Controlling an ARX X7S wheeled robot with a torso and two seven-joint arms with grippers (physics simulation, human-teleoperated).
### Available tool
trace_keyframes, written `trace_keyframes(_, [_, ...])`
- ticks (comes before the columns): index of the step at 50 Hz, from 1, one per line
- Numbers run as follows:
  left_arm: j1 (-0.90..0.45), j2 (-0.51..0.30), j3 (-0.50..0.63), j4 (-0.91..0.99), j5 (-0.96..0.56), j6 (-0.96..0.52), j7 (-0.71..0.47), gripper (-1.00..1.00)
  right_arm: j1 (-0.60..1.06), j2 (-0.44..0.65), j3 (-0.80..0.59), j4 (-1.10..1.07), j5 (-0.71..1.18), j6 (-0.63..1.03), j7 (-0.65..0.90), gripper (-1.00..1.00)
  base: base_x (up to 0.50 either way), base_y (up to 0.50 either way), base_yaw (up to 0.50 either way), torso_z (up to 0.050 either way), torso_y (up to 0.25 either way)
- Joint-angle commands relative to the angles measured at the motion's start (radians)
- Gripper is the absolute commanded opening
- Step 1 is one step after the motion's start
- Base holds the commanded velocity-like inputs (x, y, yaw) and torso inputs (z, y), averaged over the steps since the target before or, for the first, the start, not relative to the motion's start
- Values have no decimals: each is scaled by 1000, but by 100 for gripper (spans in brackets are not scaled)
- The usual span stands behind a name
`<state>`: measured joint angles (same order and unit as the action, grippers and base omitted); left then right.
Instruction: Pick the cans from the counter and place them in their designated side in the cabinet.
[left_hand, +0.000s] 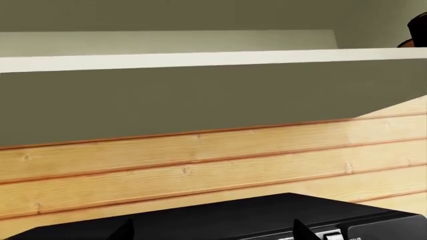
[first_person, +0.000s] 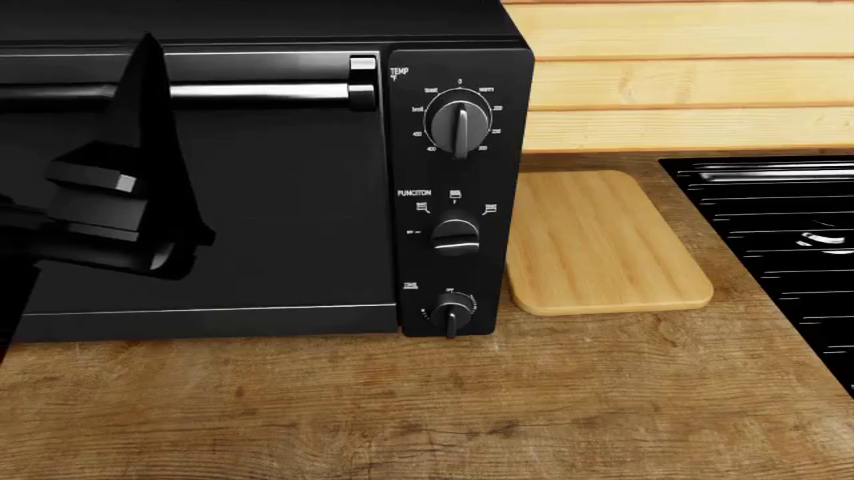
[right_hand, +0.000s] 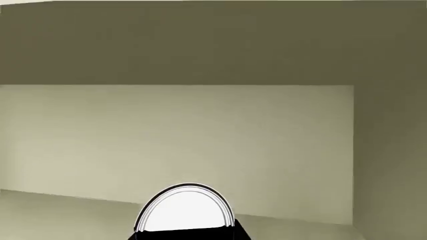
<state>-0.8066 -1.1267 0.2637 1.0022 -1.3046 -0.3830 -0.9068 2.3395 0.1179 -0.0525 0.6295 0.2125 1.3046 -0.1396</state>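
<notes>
In the right wrist view the silver top of a black can (right_hand: 187, 210) shows low down, with black around its lower part. My right gripper (right_hand: 190, 235) appears shut on it, inside the pale cabinet (right_hand: 200, 140), close to the shelf floor. My left gripper (left_hand: 213, 231) is open with nothing between its dark fingertips (left_hand: 124, 231). It hangs in front of the black oven, facing the cabinet's white bottom edge (left_hand: 200, 59). In the head view my left arm (first_person: 114, 215) is raised in front of the oven. The brown counter (first_person: 400, 410) has no can on it in this view.
A black toaster oven (first_person: 267, 190) with three knobs stands on the counter. A pale cutting board (first_person: 601, 245) lies to its right, and beyond that a black hob (first_person: 787, 240). A plank wall (left_hand: 200, 165) runs behind. A dark shape (left_hand: 417, 31) shows at the cabinet opening.
</notes>
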Motion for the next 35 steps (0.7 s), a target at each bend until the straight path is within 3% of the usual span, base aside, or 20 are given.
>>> trace_keyframes(1, [1,5,5,-3,6,1,3,100,17,-69,50,95,-196,66,-121,-100,0,0,0,0,0])
trace_keyframes(18, [-7,13,16,-8,9,-5,4,100,17,-98,47,131,-252,96,-148,-100,0,0,0,0,1])
trace_keyframes(35, [-2,6,14,-11,9,2,6,100,17,-76,73,187,-121,93,36,-100,0,0,0,1,2])
